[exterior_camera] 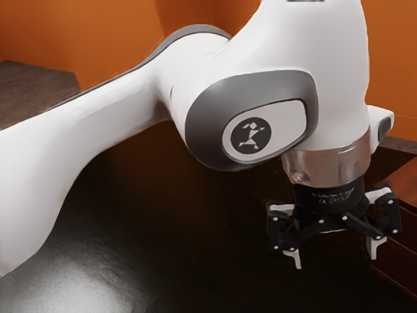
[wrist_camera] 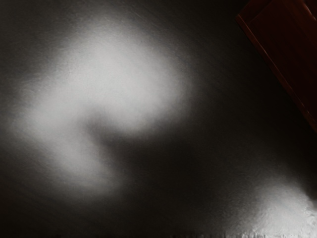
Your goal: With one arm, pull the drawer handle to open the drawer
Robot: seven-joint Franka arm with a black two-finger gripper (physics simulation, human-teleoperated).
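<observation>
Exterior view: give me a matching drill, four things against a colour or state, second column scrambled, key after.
Things:
1. wall
2. table
3. cabinet
4. end effector

Colour or state:
a. reddish-brown, at the exterior view's right edge
b. orange
c. open, nothing between its fingers, above the table
d. dark and glossy, with pale reflections

Pairs: 1-b, 2-d, 3-a, 4-c
</observation>
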